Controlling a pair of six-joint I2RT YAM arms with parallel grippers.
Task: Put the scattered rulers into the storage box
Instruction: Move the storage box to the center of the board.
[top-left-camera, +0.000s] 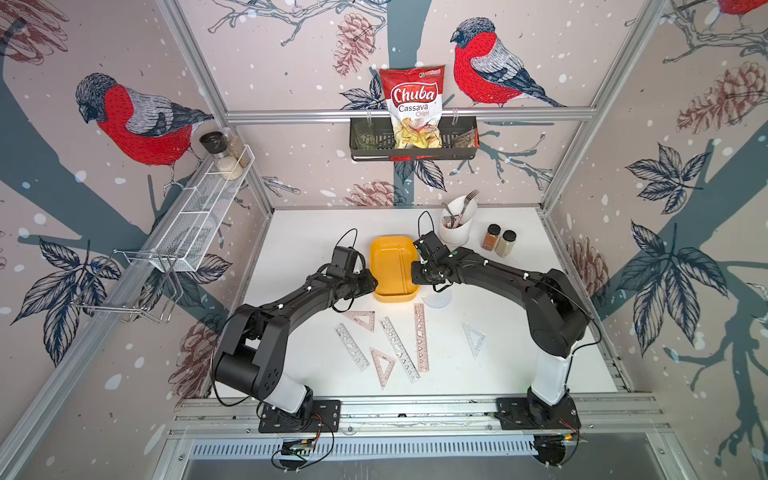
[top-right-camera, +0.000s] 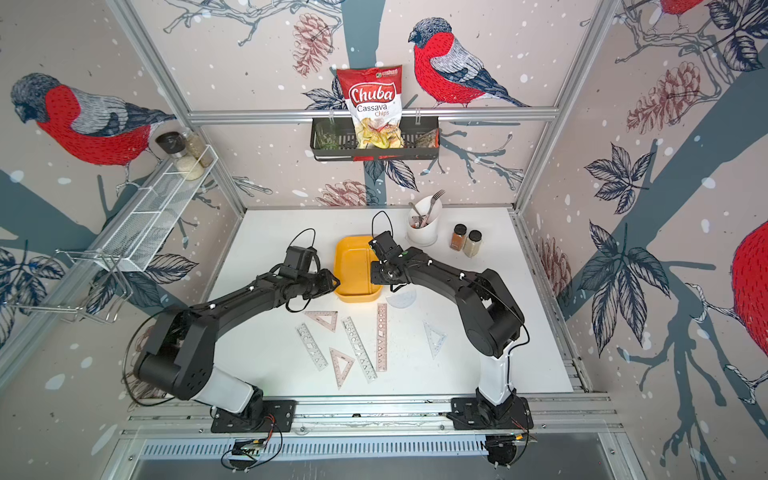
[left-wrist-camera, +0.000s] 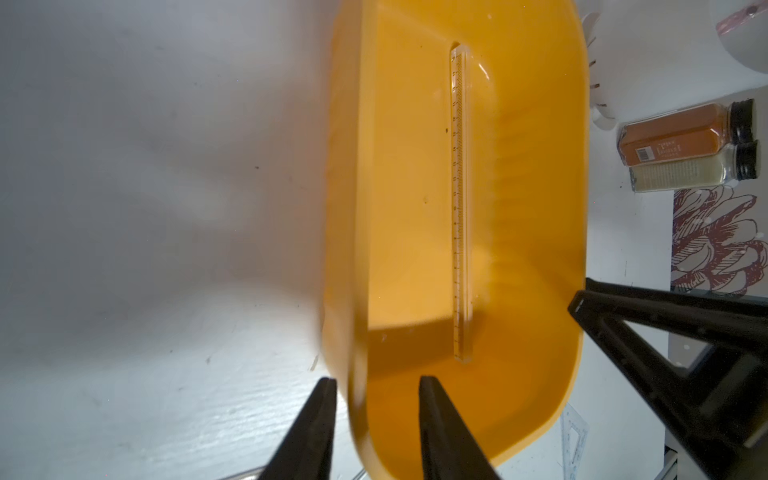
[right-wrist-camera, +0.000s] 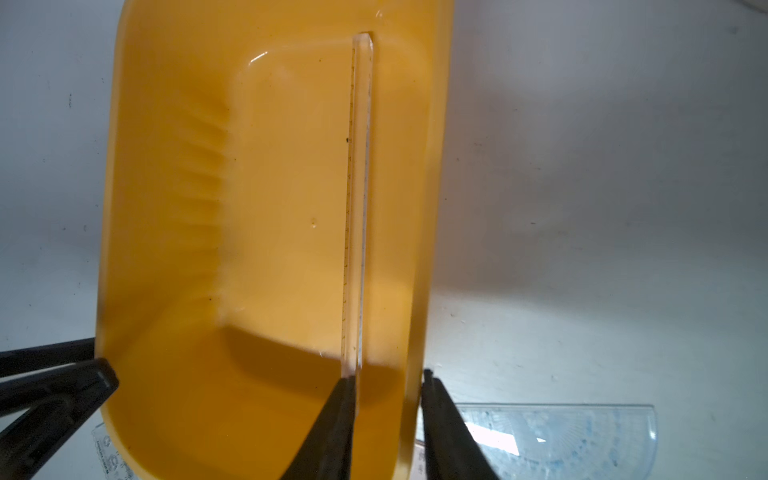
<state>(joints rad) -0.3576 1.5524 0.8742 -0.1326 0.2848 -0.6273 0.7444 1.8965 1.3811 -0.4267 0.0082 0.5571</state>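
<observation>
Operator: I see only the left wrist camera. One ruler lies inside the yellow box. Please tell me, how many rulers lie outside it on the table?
Observer: Seven, in a top view: three straight rulers, three set squares and one protractor.
Operator: Thank you. How does the right pincer stand at the box?
Observer: In the right wrist view the right pincer has its jaws apart, one inside the storage box, one outside its long wall.

Only clean read from my station: "Chuba Cassava Chips" on the red-and-white chip bag (top-left-camera: 412, 99) (top-right-camera: 371, 99), in both top views. The spice jar (left-wrist-camera: 673, 139) label carries a barcode; its print is too small. The clear ruler (left-wrist-camera: 458, 199) in the storage box (left-wrist-camera: 540, 208) shows scale ticks, figures illegible.
</observation>
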